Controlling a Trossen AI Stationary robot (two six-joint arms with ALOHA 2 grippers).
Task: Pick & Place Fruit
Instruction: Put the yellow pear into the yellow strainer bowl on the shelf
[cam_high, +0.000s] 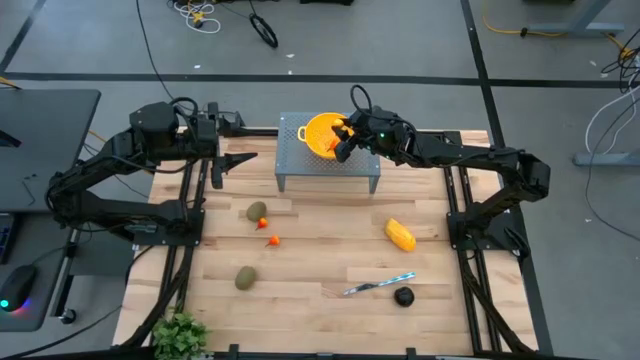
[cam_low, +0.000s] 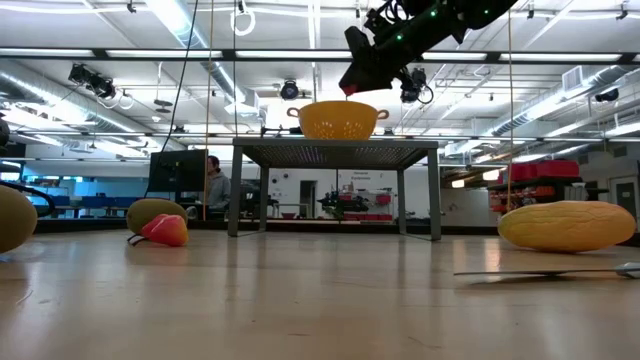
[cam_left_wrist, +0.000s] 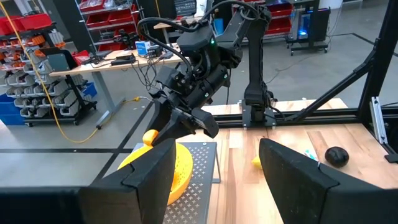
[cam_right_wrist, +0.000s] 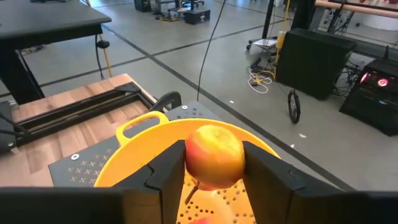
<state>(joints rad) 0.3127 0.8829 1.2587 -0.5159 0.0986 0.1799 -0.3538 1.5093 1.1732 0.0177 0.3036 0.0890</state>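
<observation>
Here, the right gripper (cam_high: 343, 140) is held above the yellow perforated two-handled bowl (cam_high: 318, 135), which stands on the grey perforated metal stand (cam_high: 290, 165) at the far side of the wooden table (cam_high: 320, 265). A round red-and-yellow fruit (cam_right_wrist: 214, 152) is kept between its two dark fingers (cam_right_wrist: 165, 171), directly over the inside of the bowl; the fingers are touching the fruit on both sides, but the claw is opening. A second small red piece can be seen lower in the bowl, but it is mostly hidden.

The left gripper (cam_high: 232, 160) is placed beside the stand, on its left, well apart from the bowl, with its jaws spread apart and nothing between them.

On the table, one olive-brown oval fruit (cam_high: 257, 211) is lying near two tiny orange-red pieces (cam_high: 274, 240), and another olive-brown oval (cam_high: 244, 278) is found nearer the front. The yellow-orange oblong fruit (cam_high: 400, 236) is on the right side. The dark round fruit (cam_high: 403, 296) lies just beside the slim silver knife with a pale blue handle (cam_high: 378, 285).
</observation>
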